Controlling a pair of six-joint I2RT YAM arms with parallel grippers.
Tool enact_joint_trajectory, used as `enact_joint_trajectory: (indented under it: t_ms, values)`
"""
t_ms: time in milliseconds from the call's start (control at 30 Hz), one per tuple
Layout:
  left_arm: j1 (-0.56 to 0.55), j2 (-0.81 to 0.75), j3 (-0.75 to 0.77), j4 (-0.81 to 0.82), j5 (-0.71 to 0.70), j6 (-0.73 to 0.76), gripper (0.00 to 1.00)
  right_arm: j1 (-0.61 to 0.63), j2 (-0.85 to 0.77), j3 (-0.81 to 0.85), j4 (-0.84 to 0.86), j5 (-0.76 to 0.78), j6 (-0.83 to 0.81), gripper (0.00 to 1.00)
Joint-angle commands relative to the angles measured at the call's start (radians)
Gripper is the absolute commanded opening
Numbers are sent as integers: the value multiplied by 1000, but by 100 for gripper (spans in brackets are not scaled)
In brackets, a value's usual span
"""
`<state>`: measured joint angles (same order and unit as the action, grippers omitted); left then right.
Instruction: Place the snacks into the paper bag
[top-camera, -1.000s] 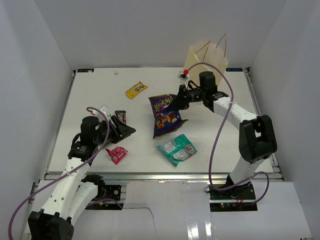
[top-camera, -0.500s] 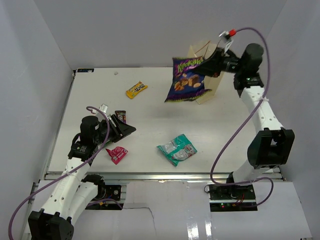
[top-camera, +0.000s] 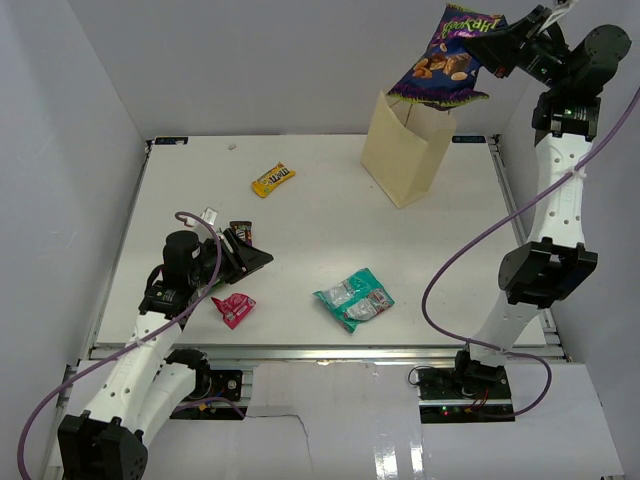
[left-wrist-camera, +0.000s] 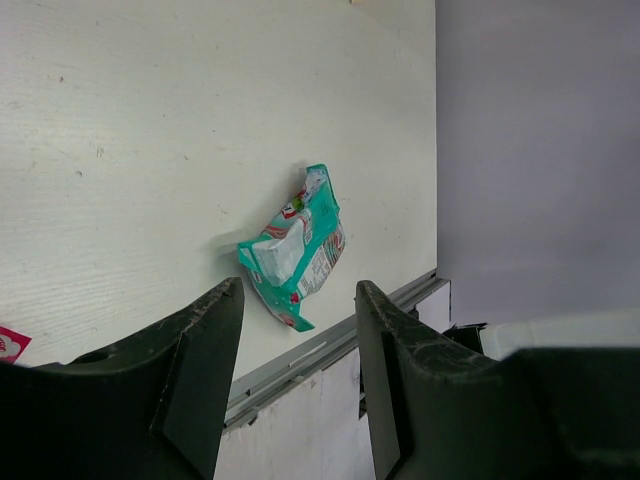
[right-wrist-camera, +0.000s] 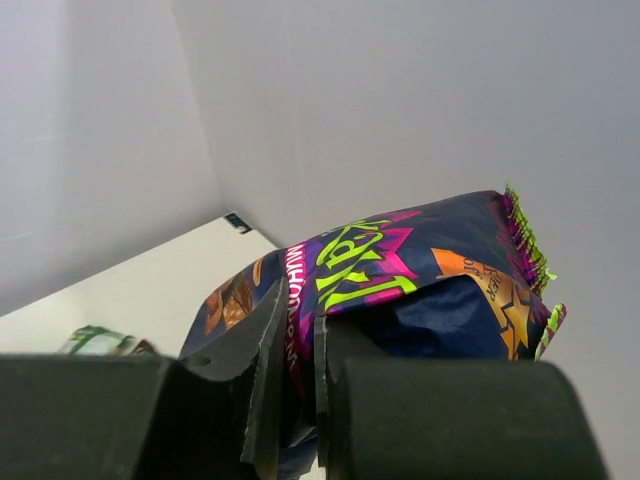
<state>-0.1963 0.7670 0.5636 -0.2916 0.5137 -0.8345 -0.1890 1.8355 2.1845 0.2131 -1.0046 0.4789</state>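
Observation:
My right gripper (top-camera: 500, 50) is raised high at the back right, shut on the big purple chip bag (top-camera: 447, 58), which hangs just above the mouth of the cream paper bag (top-camera: 404, 152). In the right wrist view the chip bag (right-wrist-camera: 400, 275) is pinched between my fingers (right-wrist-camera: 268, 340). My left gripper (top-camera: 258, 258) is open and empty, low over the table's left side. The teal-white pouch (top-camera: 355, 298) lies front middle and shows in the left wrist view (left-wrist-camera: 293, 250). A red wrapper (top-camera: 234, 309), a brown pack (top-camera: 241, 233) and a yellow pack (top-camera: 272, 179) lie on the left.
White walls enclose the table on three sides. The table's front rail (left-wrist-camera: 330, 345) runs below the teal-white pouch. The paper bag stands upright at the back right, near the table's far edge.
My right arm has lifted the purple chip bag from the table's middle up and to the right, to above the paper bag's mouth. The left arm has not moved.

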Motion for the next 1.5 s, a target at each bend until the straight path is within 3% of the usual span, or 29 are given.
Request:
enact_joint_trajectory:
  t_ms: [0, 400, 900, 1233, 1467]
  values:
    - [-2, 5, -4, 29, 17, 15, 59, 6, 31, 125, -26, 227, -192, 8]
    - [-2, 32, 4, 35, 17, 14, 59, 10, 79, 175, -84, 412, -454, 8]
    - [0, 35, -16, 57, 22, 14, 59, 11, 16, 175, -53, 469, -523, 8]
    - [0, 34, -22, 63, 25, 12, 59, 29, -5, 98, -83, 494, -666, 8]
    - [-2, 31, -22, 65, 23, 11, 59, 111, -30, 3, -109, 488, -799, 8]
